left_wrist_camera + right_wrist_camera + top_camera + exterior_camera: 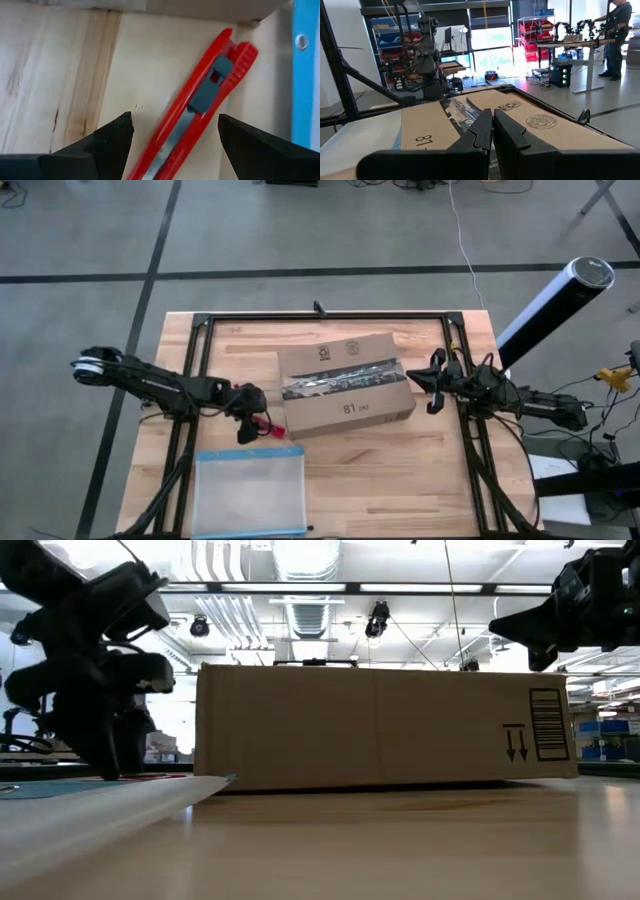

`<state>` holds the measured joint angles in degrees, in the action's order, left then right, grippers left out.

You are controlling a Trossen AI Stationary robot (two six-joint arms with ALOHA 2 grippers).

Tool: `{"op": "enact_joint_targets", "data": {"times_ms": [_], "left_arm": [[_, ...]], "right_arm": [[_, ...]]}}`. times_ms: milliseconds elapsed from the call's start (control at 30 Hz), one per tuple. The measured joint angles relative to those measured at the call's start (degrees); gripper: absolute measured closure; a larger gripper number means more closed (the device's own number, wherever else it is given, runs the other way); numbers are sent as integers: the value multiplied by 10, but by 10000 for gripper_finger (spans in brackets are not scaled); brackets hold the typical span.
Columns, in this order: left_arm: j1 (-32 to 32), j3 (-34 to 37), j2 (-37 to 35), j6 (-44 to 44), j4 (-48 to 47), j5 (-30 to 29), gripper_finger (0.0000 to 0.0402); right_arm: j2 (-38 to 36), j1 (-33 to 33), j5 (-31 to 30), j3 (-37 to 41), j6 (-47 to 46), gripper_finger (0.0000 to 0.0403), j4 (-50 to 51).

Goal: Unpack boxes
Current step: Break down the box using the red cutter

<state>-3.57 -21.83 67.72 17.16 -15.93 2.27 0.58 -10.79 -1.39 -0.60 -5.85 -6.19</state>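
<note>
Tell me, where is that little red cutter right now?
In the high view the red cutter lies on the table's left half, under the left pincer, between the cardboard box and the clear pouch.

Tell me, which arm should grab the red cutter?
The left. Its open tool hangs right over the red cutter beside the box; the right tool is shut, across the box.
</note>
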Motion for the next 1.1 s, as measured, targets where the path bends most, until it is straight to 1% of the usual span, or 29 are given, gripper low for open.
{"op": "enact_joint_targets", "data": {"times_ms": [300,467,533,567,667,767,800,900,967,1000,1100], "left_arm": [[0,7,41,-17,14,-31,126],[0,7,47,-25,20,-39,131],[0,9,44,-28,22,-43,151],[0,9,44,-30,22,-47,168],[0,10,44,-36,23,-60,234],[1,10,44,-33,23,-60,302],[1,10,44,-32,24,-57,312],[1,10,44,-32,26,-50,319],[1,10,44,-33,27,-45,361],[1,10,43,-33,25,-45,370],[0,5,37,-34,18,-45,378]], "right_arm": [[0,0,-2,0,-1,403,1],[0,0,-2,0,-1,403,1],[0,0,-2,0,-2,403,0],[0,0,-2,0,-1,403,0],[0,0,-2,0,-1,403,0],[0,0,-2,0,-2,403,0],[0,0,-2,0,-1,403,0],[0,0,-2,0,-2,403,0],[0,0,-2,0,-2,403,0],[0,0,-2,0,-2,403,0],[0,0,-2,0,-2,403,0]]}}
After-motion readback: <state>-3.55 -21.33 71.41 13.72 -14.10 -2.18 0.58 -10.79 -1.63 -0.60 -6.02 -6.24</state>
